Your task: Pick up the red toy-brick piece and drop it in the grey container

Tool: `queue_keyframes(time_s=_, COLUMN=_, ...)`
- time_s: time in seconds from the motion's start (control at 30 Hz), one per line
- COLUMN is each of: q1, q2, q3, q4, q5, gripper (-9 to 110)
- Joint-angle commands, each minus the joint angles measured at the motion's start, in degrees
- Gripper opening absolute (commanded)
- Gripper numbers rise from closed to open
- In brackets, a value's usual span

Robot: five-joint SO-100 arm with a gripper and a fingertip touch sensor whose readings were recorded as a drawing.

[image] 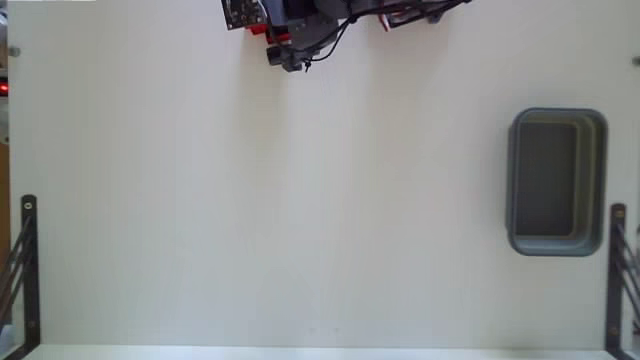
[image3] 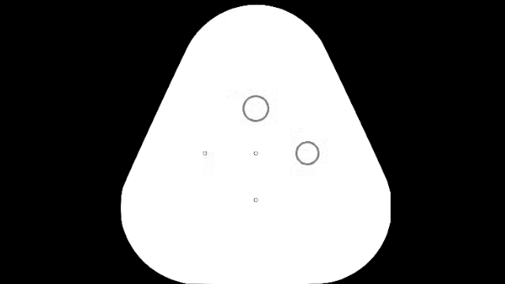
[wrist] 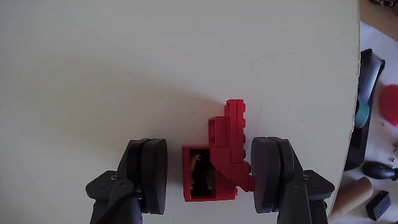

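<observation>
- Your gripper stands spread in the wrist view, one dark pad on each side of the red toy-brick piece; it pinches nothing yet.
- The piece lies between the pads but off centre: its right flank touches or all but touches the right-hand pad, while a clear gap separates it from the left-hand pad.
- Its long axis runs away from the claw toward the far side of the wrist view, roughly along the fingers, so the pads face its long flanks. A dark hollow shows in its near end.
- It rests on the pale table, as far as that view shows.
- In the fixed view the arm sits at the top edge, left of centre, folded low over the table, with a little red showing at its tip.
- The grey container stands well apart at the right of that view, open and with nothing visible inside.
- My judgement: closing now should catch the piece, though the left pad will do the travelling and may nudge it sideways. Afterwards you face a long carry to the right.
</observation>
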Motion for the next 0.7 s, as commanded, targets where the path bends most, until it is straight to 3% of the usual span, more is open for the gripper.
queue_keyframes(time_s=0.0, q1=1.4, q2=1.6, q3=0.0, q4=-0.8, q5=0.3, gripper=80)
queue_keyframes(time_s=0.67, q1=1.4, q2=1.6, q3=0.0, q4=-0.8, q5=0.3, gripper=74)
